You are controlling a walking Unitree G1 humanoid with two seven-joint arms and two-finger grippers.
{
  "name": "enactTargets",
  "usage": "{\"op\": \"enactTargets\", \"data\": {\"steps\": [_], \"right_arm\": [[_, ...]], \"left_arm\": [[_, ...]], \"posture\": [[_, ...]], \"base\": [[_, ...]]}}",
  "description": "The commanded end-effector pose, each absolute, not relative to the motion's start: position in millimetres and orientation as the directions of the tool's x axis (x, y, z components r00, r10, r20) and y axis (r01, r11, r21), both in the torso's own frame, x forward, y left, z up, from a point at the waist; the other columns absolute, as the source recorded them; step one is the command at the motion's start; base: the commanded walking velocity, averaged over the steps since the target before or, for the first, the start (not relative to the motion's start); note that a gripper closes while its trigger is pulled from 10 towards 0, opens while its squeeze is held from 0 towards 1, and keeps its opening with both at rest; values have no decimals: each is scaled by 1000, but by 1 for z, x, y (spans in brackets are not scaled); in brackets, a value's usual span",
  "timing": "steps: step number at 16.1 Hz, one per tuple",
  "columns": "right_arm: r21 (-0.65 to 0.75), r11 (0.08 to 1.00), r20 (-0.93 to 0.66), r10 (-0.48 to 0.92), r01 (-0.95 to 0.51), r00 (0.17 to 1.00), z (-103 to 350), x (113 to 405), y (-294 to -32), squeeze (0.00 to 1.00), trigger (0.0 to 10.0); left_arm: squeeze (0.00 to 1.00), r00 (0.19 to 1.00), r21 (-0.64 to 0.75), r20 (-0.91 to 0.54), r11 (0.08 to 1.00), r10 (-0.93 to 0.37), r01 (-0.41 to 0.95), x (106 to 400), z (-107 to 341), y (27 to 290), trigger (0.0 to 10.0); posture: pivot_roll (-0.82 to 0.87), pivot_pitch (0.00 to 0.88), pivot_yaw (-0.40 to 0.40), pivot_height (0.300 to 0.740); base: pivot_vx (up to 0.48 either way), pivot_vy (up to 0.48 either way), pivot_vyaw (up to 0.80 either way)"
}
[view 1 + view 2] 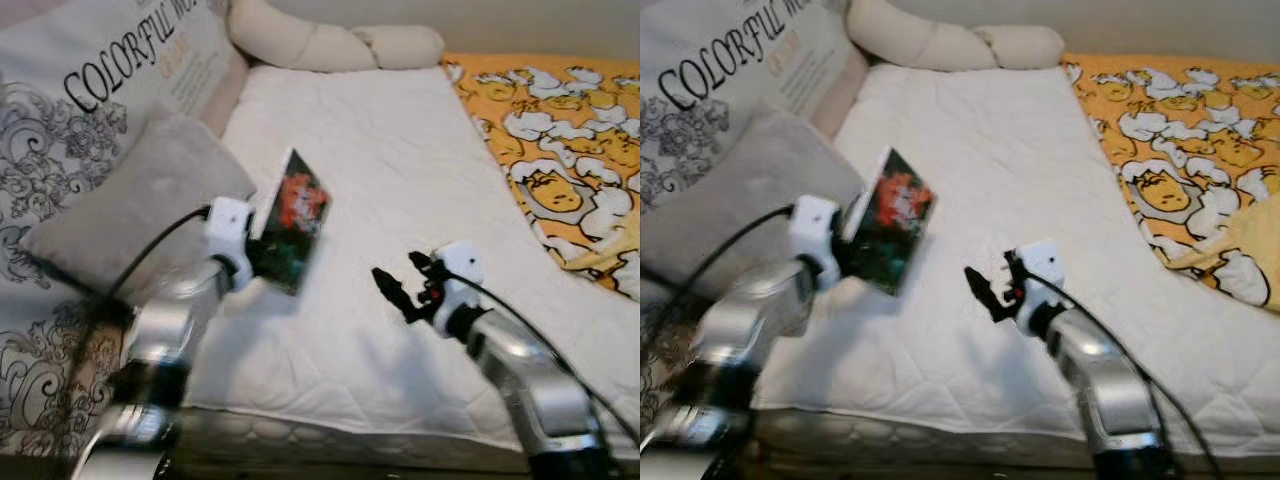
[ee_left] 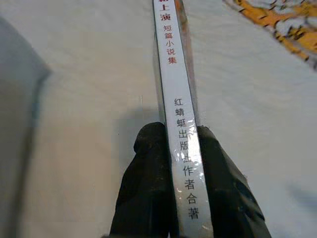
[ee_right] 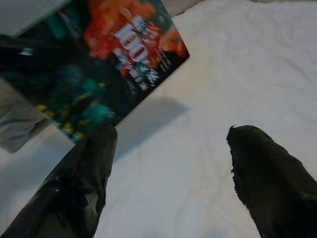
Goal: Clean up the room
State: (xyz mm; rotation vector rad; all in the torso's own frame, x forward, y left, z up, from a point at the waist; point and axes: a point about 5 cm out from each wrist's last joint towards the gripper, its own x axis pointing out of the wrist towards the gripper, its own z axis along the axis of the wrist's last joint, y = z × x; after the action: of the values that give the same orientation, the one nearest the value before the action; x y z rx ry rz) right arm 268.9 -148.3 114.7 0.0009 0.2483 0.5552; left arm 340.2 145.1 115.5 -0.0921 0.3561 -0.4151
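Colours and patterns recorded on and about the bed

Book (image 1: 292,222): dark green-black cover, red-orange motif, white spine printed with red and black characters. Mattress cover (image 1: 400,200): white, quilted in a diamond pattern. Blanket (image 1: 560,150): orange, printed with white and yellow cartoon figures. Cushion (image 1: 140,210): plain grey. Large pillow (image 1: 60,110): white, black scrollwork and lettering. Bolster (image 1: 330,42): cream. Left end effector (image 2: 180,163) and right end effector (image 3: 168,148): black fingers, silver arms.

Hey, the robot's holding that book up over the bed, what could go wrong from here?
1. The left gripper pinches the book only at its glossy, wrapped spine end, so it might slip or swing down onto the white mattress.
2. The open right gripper hovers close beside the book; moving either arm could knock it loose.
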Motion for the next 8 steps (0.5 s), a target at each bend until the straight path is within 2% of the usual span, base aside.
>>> {"op": "enactTargets", "data": {"steps": [1,4,8], "right_arm": [[71,811,-210,581,-580,787,129,268,-148,0,10000],[71,692,-315,698,-718,643,132,254,-153,0,10000],[167,626,-379,754,-762,537,134,236,-153,0,10000]], "left_arm": [[0,868,-208,-273,907,-414,367,351,125,147,10000],[0,841,-330,-355,897,-407,295,362,104,145,10000],[0,814,-394,-441,896,-378,203,357,75,140,10000]], "posture": [[-80,0,37,740],[-129,0,49,740],[-162,0,30,740]], "base": [[0,0,0],[0,0,0],[0,0,0]]}}
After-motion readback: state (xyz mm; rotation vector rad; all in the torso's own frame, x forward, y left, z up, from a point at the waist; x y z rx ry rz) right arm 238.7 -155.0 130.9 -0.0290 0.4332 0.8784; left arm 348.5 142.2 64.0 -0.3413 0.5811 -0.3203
